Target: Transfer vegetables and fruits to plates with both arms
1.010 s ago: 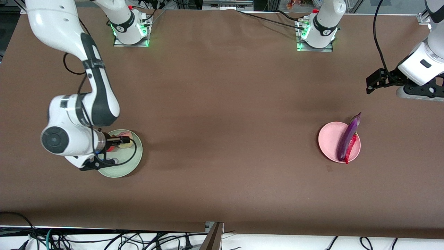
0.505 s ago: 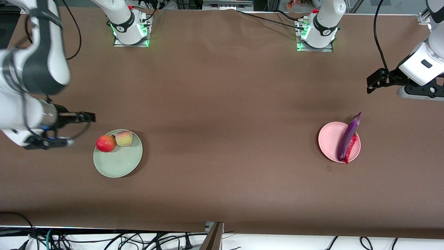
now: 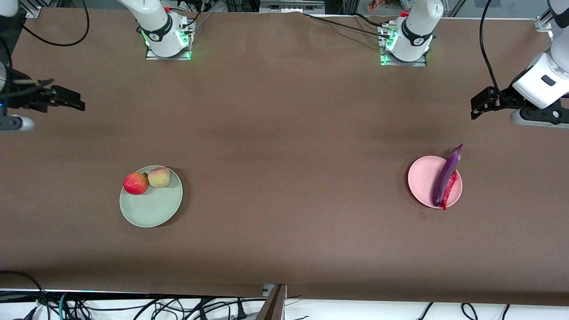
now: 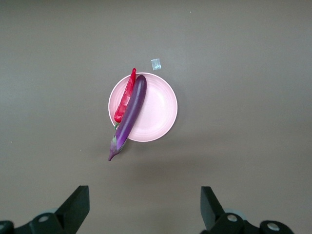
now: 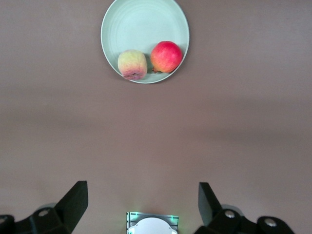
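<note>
The mint green plate (image 3: 153,211) holds the red-yellow apple (image 3: 135,183) and the pale peach (image 3: 159,177) side by side; the right wrist view shows the plate (image 5: 141,19), apple (image 5: 166,56) and peach (image 5: 132,64). The pink plate (image 3: 422,178) holds the purple eggplant (image 3: 446,178), its stem over the rim, and the red chili (image 3: 450,191) beside it; the left wrist view shows the plate (image 4: 158,107), eggplant (image 4: 129,114) and chili (image 4: 125,95). My right gripper (image 3: 71,100) is open and empty, high over the table's right-arm end. My left gripper (image 3: 478,106) is open and empty, high over the left-arm end.
The two arm bases (image 3: 166,33) (image 3: 406,38) stand along the table edge farthest from the front camera. A small pale mark (image 3: 421,215) lies on the brown cloth just nearer the front camera than the pink plate. Cables hang off the nearest edge.
My right gripper has let go of the fruit on the green plate, risen and swung away toward the right-arm end. The left arm has barely moved.
</note>
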{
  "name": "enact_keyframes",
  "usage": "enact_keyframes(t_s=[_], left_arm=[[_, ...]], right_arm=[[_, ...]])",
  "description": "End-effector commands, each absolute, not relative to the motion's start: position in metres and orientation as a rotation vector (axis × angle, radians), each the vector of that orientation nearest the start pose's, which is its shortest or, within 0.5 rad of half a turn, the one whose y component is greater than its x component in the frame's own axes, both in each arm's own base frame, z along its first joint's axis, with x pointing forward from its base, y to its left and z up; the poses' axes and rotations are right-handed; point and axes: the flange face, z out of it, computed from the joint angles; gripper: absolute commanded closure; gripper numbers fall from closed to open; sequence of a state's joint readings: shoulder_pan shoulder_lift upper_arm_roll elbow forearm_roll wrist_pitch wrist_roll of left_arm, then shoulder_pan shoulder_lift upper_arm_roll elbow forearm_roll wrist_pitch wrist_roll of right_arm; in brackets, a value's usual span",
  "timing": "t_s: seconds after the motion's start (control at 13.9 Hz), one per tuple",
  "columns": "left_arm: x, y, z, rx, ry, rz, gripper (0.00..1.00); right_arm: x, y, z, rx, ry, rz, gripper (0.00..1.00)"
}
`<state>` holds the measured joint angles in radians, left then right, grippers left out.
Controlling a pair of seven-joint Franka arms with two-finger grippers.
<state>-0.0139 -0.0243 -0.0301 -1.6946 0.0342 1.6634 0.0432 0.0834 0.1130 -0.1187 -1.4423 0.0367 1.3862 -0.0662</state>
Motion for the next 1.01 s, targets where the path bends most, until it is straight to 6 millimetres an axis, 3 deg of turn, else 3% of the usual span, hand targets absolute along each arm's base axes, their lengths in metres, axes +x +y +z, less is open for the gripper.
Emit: enact_keyframes(t_s=[0.0, 0.14, 0.29, 0.5, 0.94], left_arm=[[0.549, -0.024, 0.596, -3.121, 0.136, 0.017, 0.0], [0.549, -0.024, 0.595, -3.121, 0.134, 0.029, 0.0], [0.549, -0.024, 0.594, -3.119, 0.138, 0.033, 0.0], [0.548, -0.024, 0.594, -3.121, 0.138, 0.038, 0.0], [0.548, -0.024, 0.594, -3.119, 0.141, 0.038, 0.0]], right_arm=[[0.545, -0.024, 0.633, -3.108, -0.049, 0.191, 0.0], [0.542, -0.026, 0.64, -3.142, -0.053, 0.17, 0.0], [0.543, -0.014, 0.638, -3.169, -0.087, 0.183, 0.0], [0.552, -0.013, 0.628, -3.173, -0.094, 0.208, 0.0], [0.557, -0.011, 0.629, -3.174, -0.097, 0.198, 0.0]])
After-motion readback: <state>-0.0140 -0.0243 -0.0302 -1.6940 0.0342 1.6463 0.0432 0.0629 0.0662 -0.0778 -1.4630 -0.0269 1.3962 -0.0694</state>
